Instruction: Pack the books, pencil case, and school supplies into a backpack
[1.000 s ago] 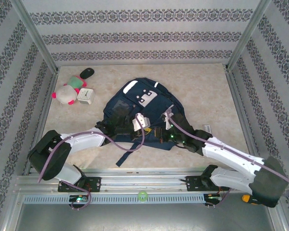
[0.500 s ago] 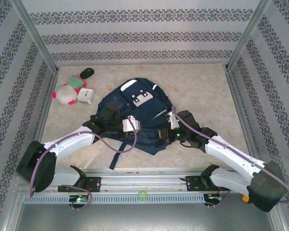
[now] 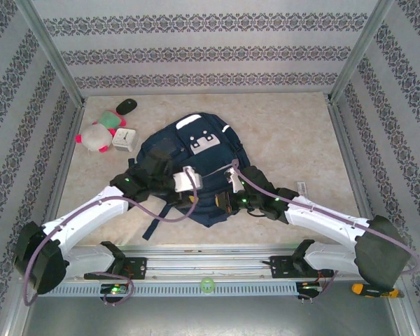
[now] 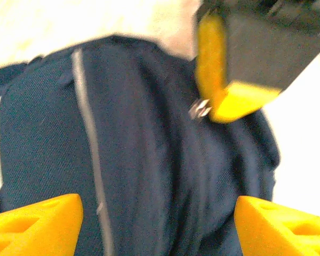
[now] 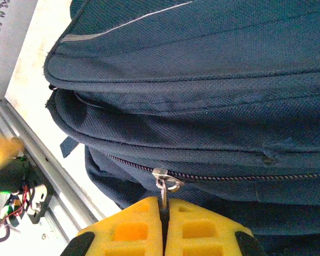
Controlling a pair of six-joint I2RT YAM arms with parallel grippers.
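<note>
- Now my left arm (image 3: 91, 210) reaches in from the left, elbow low, wrist over the backpack (image 3: 217, 159) lying flat in the middle of the bench (image 3: 294, 133).
- My left tool (image 4: 160, 229) hangs over the navy fabric, fingers wide apart, gripping nothing.
- My right arm (image 3: 329, 220) stretches low to the backpack's near edge.
- My right tool (image 5: 164, 230) is pinched together on the zip pull (image 5: 164, 184).

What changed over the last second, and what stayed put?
The left gripper opened, apparently letting go of the backpack, which sank flatter and shifted slightly left. The left arm's elbow drew back toward the near left corner. The right gripper stayed shut on the zipper pull. The plush toy and white clock did not move.
</note>
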